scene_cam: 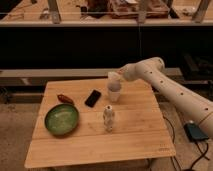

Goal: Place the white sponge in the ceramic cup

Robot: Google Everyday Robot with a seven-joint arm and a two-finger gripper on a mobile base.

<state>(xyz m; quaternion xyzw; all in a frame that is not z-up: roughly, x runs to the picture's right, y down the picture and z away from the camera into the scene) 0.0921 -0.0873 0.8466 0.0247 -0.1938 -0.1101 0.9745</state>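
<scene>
The ceramic cup [114, 93] stands upright on the wooden table [135, 135], near its back edge at the middle. My gripper [115, 78] reaches in from the right and hangs directly over the cup's rim. A pale off-white pad, the white sponge [113, 76], sits at the gripper's tip just above the cup, and the gripper is open. Whether the sponge touches the rim I cannot tell.
A white patterned bottle [108, 118] stands upright in front of the cup. A black phone [92, 98] lies left of the cup, with a red-brown object [65, 98] beyond it. A green bowl [61, 119] sits at the left. A dark device [195, 132] lies on the floor to the right.
</scene>
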